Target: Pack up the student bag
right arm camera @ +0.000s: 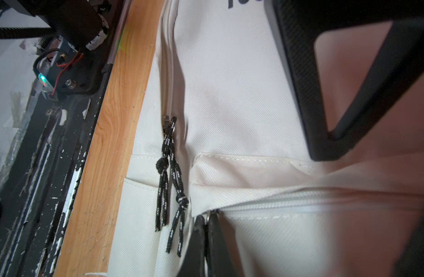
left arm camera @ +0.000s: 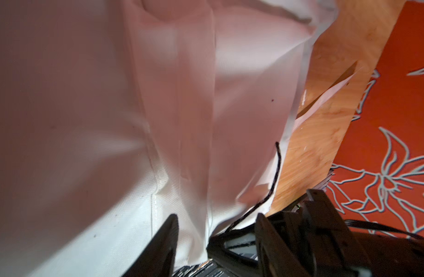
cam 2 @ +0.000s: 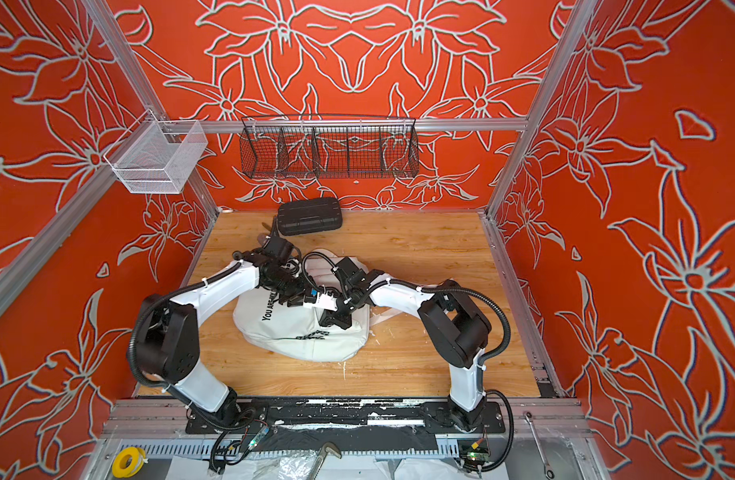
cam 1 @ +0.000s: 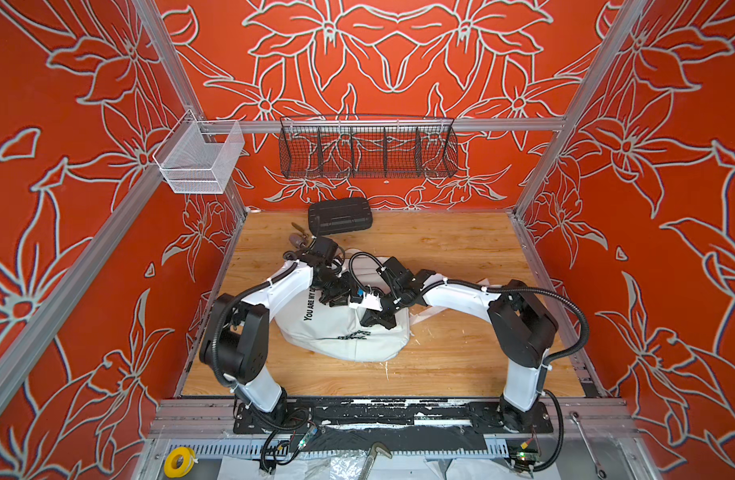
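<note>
The right end effector (right arm camera: 206, 221) is pinching the zip pull (right arm camera: 207, 214) of the woven white "YOU ARE MY" student bag (cam 1: 340, 336); the left end effector (left arm camera: 215, 221) is gaping around fabric.

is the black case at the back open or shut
Shut: the black case lies flat on the table, lid down, no gap showing along its edge.

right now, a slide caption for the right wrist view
right claw shut at the student bag's pocket zipper, cord pulls hanging beside it
</note>
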Available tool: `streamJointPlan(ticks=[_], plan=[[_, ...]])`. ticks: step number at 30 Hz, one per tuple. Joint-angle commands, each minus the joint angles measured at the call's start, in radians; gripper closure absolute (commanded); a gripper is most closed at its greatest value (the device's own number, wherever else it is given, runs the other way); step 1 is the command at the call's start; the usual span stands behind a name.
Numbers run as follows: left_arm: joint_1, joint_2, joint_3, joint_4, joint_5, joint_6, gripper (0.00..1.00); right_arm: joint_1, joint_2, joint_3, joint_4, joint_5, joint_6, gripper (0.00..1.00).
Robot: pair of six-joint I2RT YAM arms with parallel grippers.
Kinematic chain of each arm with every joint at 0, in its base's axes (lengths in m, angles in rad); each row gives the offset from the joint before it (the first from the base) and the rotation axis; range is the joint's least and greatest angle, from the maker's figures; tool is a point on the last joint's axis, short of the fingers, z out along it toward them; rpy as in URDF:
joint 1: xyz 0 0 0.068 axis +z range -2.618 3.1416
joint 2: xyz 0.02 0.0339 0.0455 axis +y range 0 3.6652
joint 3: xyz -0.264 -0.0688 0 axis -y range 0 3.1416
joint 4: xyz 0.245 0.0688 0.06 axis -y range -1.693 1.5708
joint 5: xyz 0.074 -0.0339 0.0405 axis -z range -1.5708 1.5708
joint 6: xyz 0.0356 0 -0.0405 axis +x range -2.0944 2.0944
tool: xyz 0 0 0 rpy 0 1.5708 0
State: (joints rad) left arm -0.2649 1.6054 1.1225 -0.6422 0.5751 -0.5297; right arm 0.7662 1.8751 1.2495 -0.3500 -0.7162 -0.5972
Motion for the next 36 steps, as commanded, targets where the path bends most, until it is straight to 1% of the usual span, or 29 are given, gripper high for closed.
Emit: streamJointPlan(ticks=[1, 5, 8, 9, 10, 11, 12, 14, 18, 20, 22, 24, 26, 28, 29, 32, 36], plan=[[0.028, -0.088, -0.104, 0.091, 0.111, -0.067, 0.47, -0.046, -0.017, -0.022, 0.106, -0.038, 0.124, 1.00], [0.041, -0.188, -0.201, 0.159, 0.106, -0.073, 0.47, -0.060, 0.002, -0.009, 0.097, -0.048, 0.158, 1.00], [0.041, -0.277, -0.281, 0.184, 0.083, -0.052, 0.48, -0.069, 0.010, -0.004, 0.071, -0.080, 0.135, 1.00], [0.040, -0.300, -0.300, 0.185, 0.072, -0.042, 0.48, -0.071, 0.009, -0.001, 0.054, -0.087, 0.123, 0.97], [0.041, -0.322, -0.319, 0.186, 0.060, -0.033, 0.48, -0.074, 0.002, -0.003, 0.044, -0.095, 0.107, 0.84], [0.041, -0.337, -0.332, 0.183, 0.042, -0.028, 0.47, -0.076, -0.011, -0.017, 0.061, -0.086, 0.106, 0.74], [0.041, -0.343, -0.335, 0.173, 0.026, -0.022, 0.47, -0.078, -0.029, -0.033, 0.089, -0.079, 0.108, 0.69], [0.038, -0.335, -0.326, 0.145, 0.009, 0.001, 0.46, -0.091, -0.071, -0.060, 0.149, -0.071, 0.122, 0.64], [0.020, -0.315, -0.288, 0.094, -0.043, 0.056, 0.46, -0.136, -0.127, -0.068, 0.249, -0.094, 0.238, 0.59], [0.018, -0.310, -0.272, 0.090, -0.065, 0.074, 0.46, -0.141, -0.136, -0.034, 0.246, -0.046, 0.312, 0.57], [0.018, -0.293, -0.263, 0.119, -0.074, 0.076, 0.48, -0.143, -0.134, 0.008, 0.224, 0.037, 0.397, 0.57], [0.004, -0.239, -0.233, 0.129, -0.092, 0.079, 0.52, -0.148, -0.144, 0.024, 0.225, 0.099, 0.463, 0.58], [-0.035, -0.148, -0.170, 0.111, -0.101, 0.102, 0.55, -0.156, -0.177, 0.010, 0.251, 0.194, 0.514, 0.58], [-0.087, -0.081, -0.123, 0.114, -0.111, 0.119, 0.60, -0.171, -0.211, -0.006, 0.255, 0.286, 0.550, 0.58], [-0.119, -0.057, -0.110, 0.133, -0.125, 0.123, 0.61, -0.178, -0.229, -0.016, 0.249, 0.339, 0.565, 0.58], [-0.175, 0.018, -0.076, 0.173, -0.143, 0.112, 0.63, -0.209, -0.275, -0.050, 0.221, 0.444, 0.586, 0.58], [-0.218, 0.140, 0.007, 0.154, -0.162, 0.117, 0.65, -0.252, -0.317, -0.094, 0.171, 0.536, 0.618, 0.58]])
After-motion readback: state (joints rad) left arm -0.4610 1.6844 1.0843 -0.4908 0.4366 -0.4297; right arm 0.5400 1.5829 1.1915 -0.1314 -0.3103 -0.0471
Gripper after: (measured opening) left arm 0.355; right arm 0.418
